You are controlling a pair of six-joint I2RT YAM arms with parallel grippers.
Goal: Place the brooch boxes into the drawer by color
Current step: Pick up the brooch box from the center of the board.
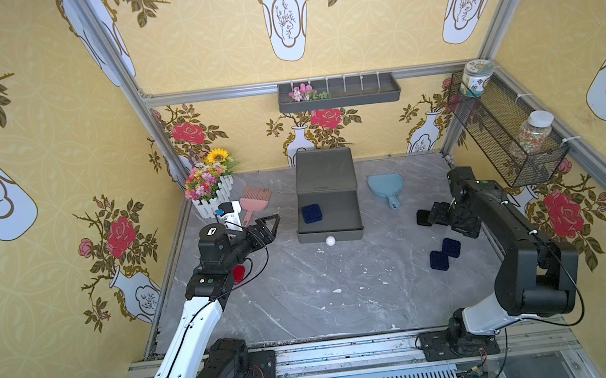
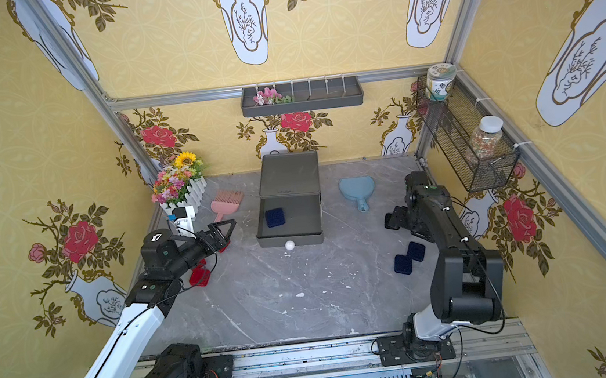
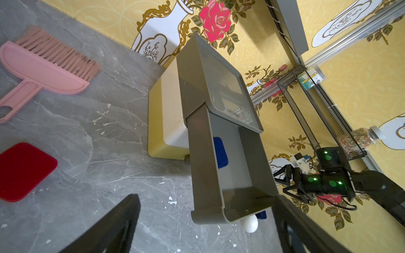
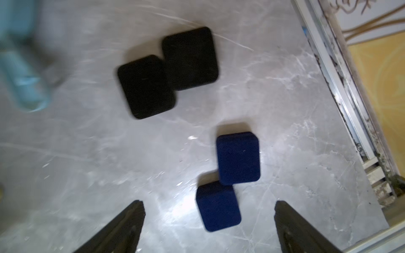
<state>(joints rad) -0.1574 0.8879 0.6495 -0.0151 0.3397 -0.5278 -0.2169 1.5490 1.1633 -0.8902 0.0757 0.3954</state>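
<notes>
The drawer (image 1: 330, 229) stands at the back middle, its dark grey top tier pulled out with a white knob (image 1: 330, 240) in front. One dark blue brooch box (image 1: 311, 213) lies inside it. My left gripper (image 1: 271, 226) hangs open just left of the open tier, with nothing between its fingers. A red box (image 3: 24, 170) lies on the table under the left arm. My right gripper (image 4: 209, 204) is open above two dark blue boxes (image 4: 238, 157) (image 4: 218, 206). Two black boxes (image 4: 146, 86) (image 4: 190, 58) lie touching just beyond them.
A pink brush (image 1: 254, 199) and a flower pot (image 1: 209, 188) sit left of the drawer, and a light blue dustpan (image 1: 383, 185) to its right. A wire basket (image 1: 506, 130) with jars hangs on the right wall, a long grey tray (image 1: 337, 94) on the back wall.
</notes>
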